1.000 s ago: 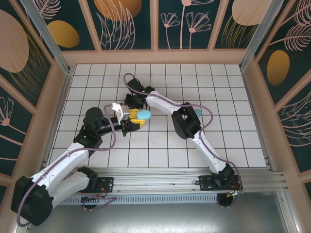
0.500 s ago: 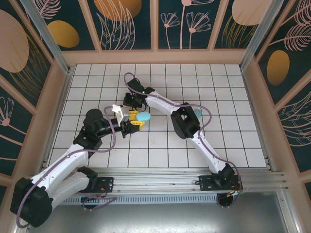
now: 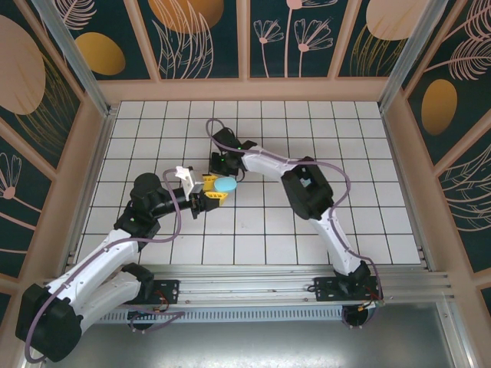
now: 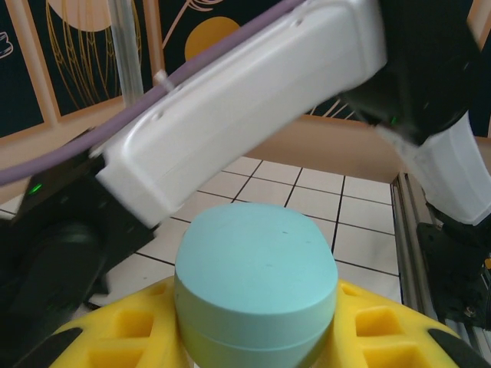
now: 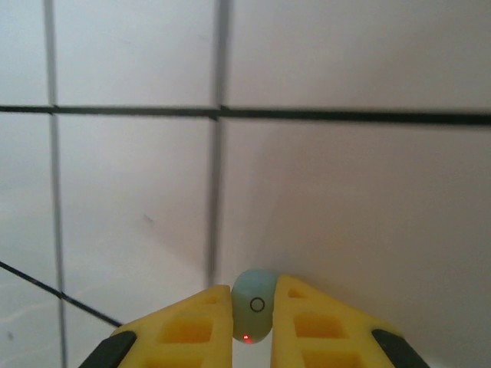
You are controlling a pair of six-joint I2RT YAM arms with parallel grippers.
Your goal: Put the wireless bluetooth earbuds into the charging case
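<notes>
Earbud sits pinched in right tool, case in left tool.

Worktop: white square tiles, dark grout. Walls on three sides: dark teal panels, orange ovals, pale line-drawn flowers, light wood frames. Aluminium posts at far corners. Aluminium rail along near edge. Even light.

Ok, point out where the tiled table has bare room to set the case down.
Bare tiles run along the back wall and fill the right side between the right arm and side wall. Crowded at centre-left: the left gripper holds the charging case right beside the right gripper with its earbud.
</notes>
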